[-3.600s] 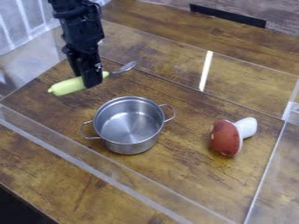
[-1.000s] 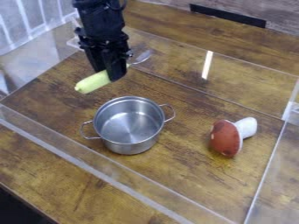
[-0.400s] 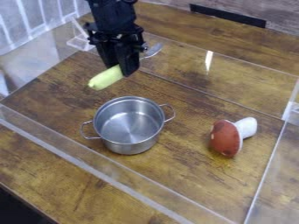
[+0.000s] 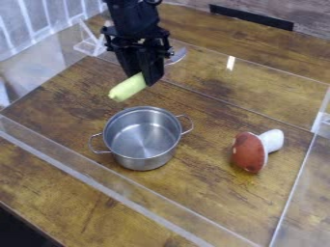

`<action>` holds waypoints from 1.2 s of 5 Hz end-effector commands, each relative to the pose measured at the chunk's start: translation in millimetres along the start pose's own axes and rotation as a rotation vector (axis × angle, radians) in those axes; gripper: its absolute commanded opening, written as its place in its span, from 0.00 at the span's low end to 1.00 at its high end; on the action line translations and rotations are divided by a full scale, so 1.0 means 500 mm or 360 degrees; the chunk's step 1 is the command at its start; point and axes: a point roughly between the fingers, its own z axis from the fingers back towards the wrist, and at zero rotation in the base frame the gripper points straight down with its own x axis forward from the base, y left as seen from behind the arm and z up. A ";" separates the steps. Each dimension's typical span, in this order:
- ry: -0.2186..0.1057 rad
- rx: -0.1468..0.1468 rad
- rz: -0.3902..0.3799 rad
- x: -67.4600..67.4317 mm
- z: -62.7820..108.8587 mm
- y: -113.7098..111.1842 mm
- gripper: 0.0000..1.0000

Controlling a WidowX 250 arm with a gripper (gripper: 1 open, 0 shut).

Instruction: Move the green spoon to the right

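Note:
The green spoon is a pale yellow-green elongated piece, hanging tilted in the air above the wooden table. My black gripper comes down from the top of the view and is shut on the spoon's middle. The spoon's handle end points down-left, just above and behind the rim of the steel pot. Part of the spoon's handle is hidden between my fingers.
A red-and-white mushroom-shaped item lies right of the pot. A clear acrylic wall crosses the table behind the pot, with low clear edges along the front and right. A white rack stands at the far left.
My gripper has carried the green spoon up off the table and to the right, from the left side to a spot behind the pot. Pot and mushroom have not moved.

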 end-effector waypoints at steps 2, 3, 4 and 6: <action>-0.0194 -0.0009 -0.0057 0.032 0.067 -0.048 0.00; -0.0198 -0.0021 -0.0054 0.036 0.063 -0.051 0.00; -0.0200 -0.0030 -0.0056 0.041 0.058 -0.053 0.00; -0.0201 -0.0061 -0.0034 0.055 0.042 -0.055 0.00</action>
